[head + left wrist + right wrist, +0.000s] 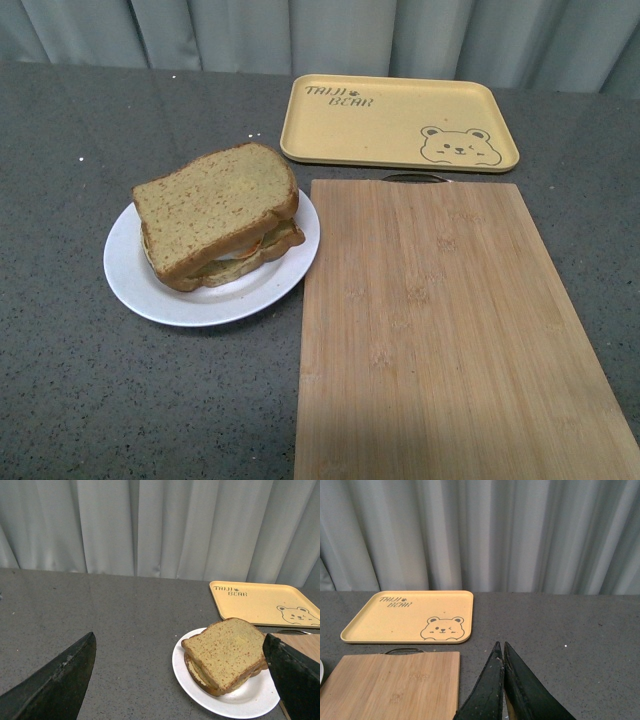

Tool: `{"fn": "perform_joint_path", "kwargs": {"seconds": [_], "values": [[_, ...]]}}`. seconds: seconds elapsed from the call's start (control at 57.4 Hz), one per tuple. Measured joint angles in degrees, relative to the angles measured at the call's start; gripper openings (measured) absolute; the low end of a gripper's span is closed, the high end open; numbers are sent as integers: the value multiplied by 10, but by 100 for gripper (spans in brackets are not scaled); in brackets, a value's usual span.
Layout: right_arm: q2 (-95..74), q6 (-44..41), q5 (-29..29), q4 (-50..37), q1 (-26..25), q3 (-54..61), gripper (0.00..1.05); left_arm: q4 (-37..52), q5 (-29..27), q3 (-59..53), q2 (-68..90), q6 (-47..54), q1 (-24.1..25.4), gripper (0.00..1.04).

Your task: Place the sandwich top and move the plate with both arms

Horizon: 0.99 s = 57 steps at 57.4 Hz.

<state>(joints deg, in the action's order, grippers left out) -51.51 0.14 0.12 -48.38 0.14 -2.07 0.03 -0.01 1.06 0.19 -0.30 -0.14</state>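
Front view: neither arm in shot. The plate (135, 285) sits on the grey table (80, 400), left of centre. The sandwich top (215, 205) lies flat on the stack on the plate, turned a bit off the lower slice (285, 240), w/ a strip of orange and white filling showing at the edge between them. A bamboo cutting board (450, 330) lies just beside the plate on its right and runs toward the near side of the table. A yellow bear tray (398, 122) sits behind the board, near the table's far edge, by the curtain (300, 30).

Left wrist view: left gripper (178, 637) is spread wide, one finger (55, 680) at each lower corner of the shot, nothing between them, touching nothing. It hangs above the table short of the plate (240, 702). The sandwich top (227, 650) is on the stack there. Tray (260, 602) beyond it, toward the far edge; a sliver of board (305, 645) next to the plate. Nothing stands btwn gripper and plate.

Right wrist view: right gripper (502, 647) has its fingers pressed together tip to tip, nothing visible in them. It hangs over the table (560, 630) just off the board's (395, 685) right side. Tray (405, 617) lies past the board's handle end, near the far edge. Can't tell if the tips touch the table.
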Motion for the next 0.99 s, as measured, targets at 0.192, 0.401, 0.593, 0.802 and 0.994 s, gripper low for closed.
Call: {"fn": "perform_joint_path", "kwargs": {"seconds": [0.192, 0.401, 0.593, 0.802, 0.994], "values": [[87, 0, 0, 73, 0, 13, 1, 0, 0, 0, 0, 0, 0, 98], [195, 0, -1, 168, 0, 18, 1, 0, 0, 0, 0, 0, 0, 98], [252, 0, 0, 222, 0, 18, 1, 0, 0, 0, 0, 0, 0, 98], [306, 0, -1, 273, 0, 18, 1, 0, 0, 0, 0, 0, 0, 98], [351, 0, -1, 318, 0, 18, 1, 0, 0, 0, 0, 0, 0, 98]]}}
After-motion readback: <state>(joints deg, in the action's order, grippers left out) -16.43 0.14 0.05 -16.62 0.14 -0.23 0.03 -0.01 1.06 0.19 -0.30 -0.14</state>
